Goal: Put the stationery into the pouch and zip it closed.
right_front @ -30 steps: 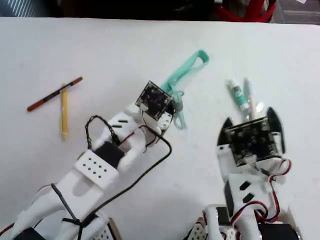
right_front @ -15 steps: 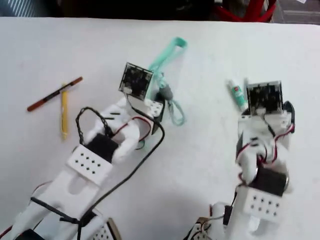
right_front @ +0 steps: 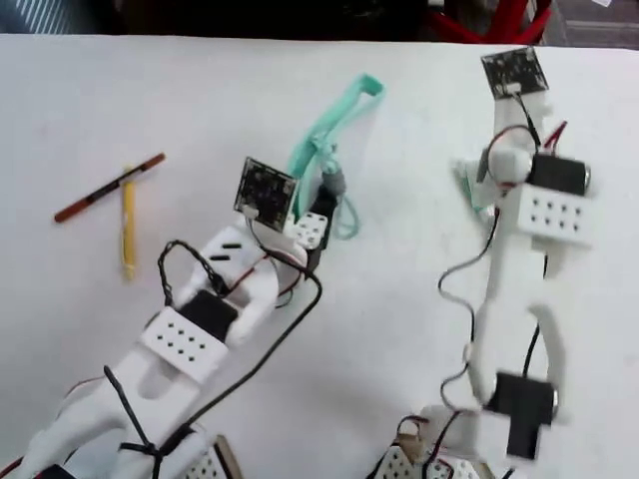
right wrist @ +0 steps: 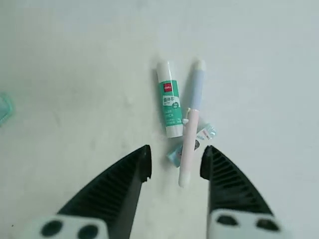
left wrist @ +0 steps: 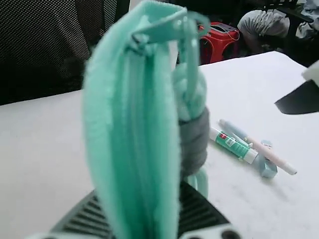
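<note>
Presently, at upper left of the high view, a red-brown pen (right_front: pixel 110 187) and a yellow pen (right_front: pixel 128 222) lie loose. At centre, the left gripper (right_front: pixel 323 200) is clamped on the mint-green fabric pouch (right_front: pixel 329 130), holding it on edge. At right, the right gripper (right wrist: pixel 174 158) hangs spread and empty over a green-labelled white glue stick (right wrist: pixel 168 99) and a pastel pen (right wrist: pixel 191 119). Step judged: collecting stationery. Next move: descend and close on one item.

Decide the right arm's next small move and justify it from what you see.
Probably lower the right end effector and close on the pastel pen. Its jaws stand open above one end of the pen, which lies beside the glue stick. Nothing is gripped yet, and the left end effector holds the pouch up.
</note>
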